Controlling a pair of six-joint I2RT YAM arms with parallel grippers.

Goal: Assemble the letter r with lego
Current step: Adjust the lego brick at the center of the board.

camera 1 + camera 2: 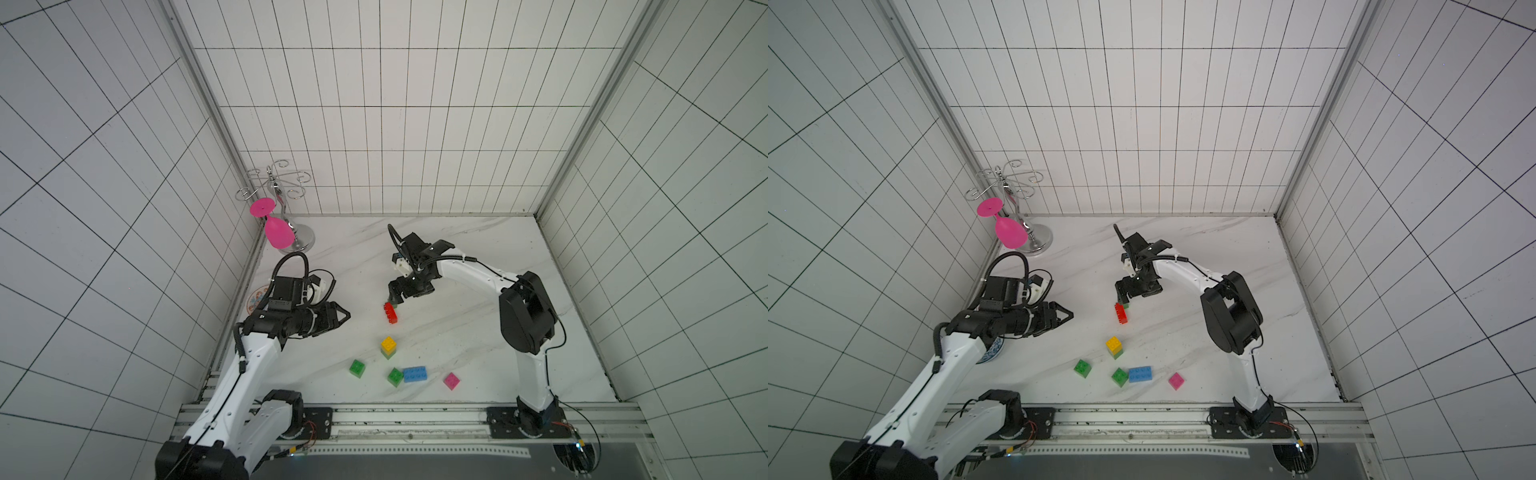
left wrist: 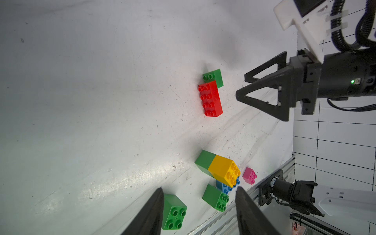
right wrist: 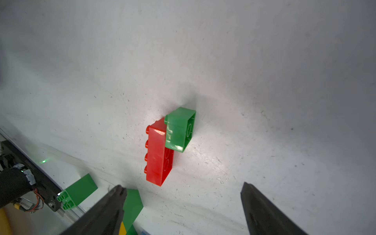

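A red brick (image 1: 390, 312) lies on its side mid-table, with a green cube (image 3: 180, 130) stuck against its far end, offset. My right gripper (image 1: 395, 300) hangs just above that end, jaws wide open and empty; in the right wrist view the gripper (image 3: 183, 185) is clear of the red brick (image 3: 157, 154). Nearer the front stand a yellow cube on a green one (image 1: 388, 345), two loose green cubes (image 1: 357, 368) (image 1: 395, 376), a blue brick (image 1: 414, 374) and a pink cube (image 1: 451, 380). My left gripper (image 1: 345, 321) hovers left of the bricks, open and empty.
A metal glass rack (image 1: 291, 208) with a hanging pink wine glass (image 1: 276, 235) stands at the back left corner. A patterned plate (image 1: 259, 297) lies by the left wall under my left arm. An aluminium rail (image 1: 415, 415) runs along the front edge. Tiled walls enclose three sides.
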